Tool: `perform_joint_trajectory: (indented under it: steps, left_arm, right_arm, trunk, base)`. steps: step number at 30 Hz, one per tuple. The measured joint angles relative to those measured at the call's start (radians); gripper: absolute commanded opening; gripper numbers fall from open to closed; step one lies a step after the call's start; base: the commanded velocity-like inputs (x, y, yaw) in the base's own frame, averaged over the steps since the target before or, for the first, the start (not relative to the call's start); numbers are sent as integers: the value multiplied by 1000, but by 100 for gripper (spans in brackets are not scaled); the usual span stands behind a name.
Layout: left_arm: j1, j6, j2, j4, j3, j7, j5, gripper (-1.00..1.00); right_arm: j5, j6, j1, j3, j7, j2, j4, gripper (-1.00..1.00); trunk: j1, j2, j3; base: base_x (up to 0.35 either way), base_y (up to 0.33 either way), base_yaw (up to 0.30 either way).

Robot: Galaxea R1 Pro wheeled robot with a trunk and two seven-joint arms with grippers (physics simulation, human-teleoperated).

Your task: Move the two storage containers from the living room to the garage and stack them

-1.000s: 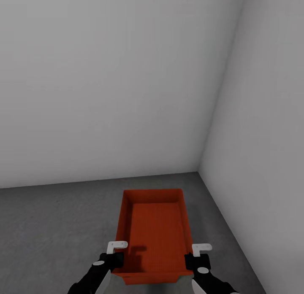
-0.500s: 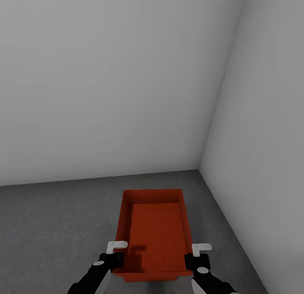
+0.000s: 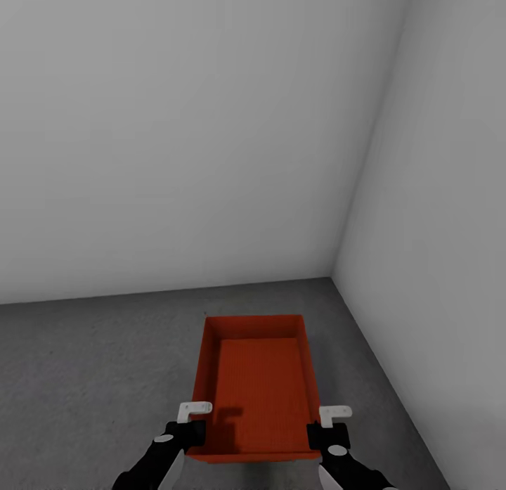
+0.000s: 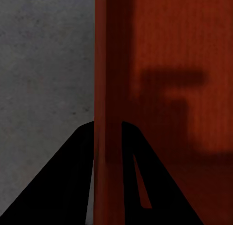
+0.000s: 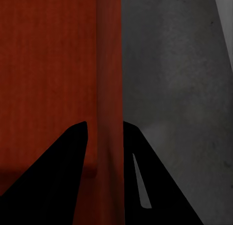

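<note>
Orange-red bin (image 3: 256, 388) above the grey concrete floor (image 3: 91, 377) near the wall corner, left gripper (image 3: 188, 421) clamped on its left wall, right gripper (image 3: 325, 424) clamped on its right wall

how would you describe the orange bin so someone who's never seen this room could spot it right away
Find the corner where two plain white walls meet the dark grey concrete floor. Just short of that corner is the storage container, a shallow, lidless orange-red bin, its side walls pinched by the left tool and right tool. It is the sole coloured thing here.
</note>
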Motion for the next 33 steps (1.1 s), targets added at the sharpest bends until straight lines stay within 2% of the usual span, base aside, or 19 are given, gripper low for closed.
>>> perform_joint_trajectory:
  steps: [5, 16, 33]
  left_arm:
    - [0, 0, 0, 0, 0, 0, 0, -100]
    - [0, 0, 1, 0, 0, -2, 0, -100]
    - [0, 0, 3, 0, 0, -4, 0, -100]
  right_arm:
    - [-2, -1, 0, 1, 0, 0, 0, -100]
    - [0, 1, 0, 0, -1, 1, 0, -100]
    - [-1, 0, 0, 1, -3, 2, 0, -100]
  trunk:
    - [0, 0, -1]
    - [42, -77, -35]
    - [107, -196, -110]
  base:
    - [0, 0, 0]
    - [0, 0, 0]
    - [0, 0, 47]
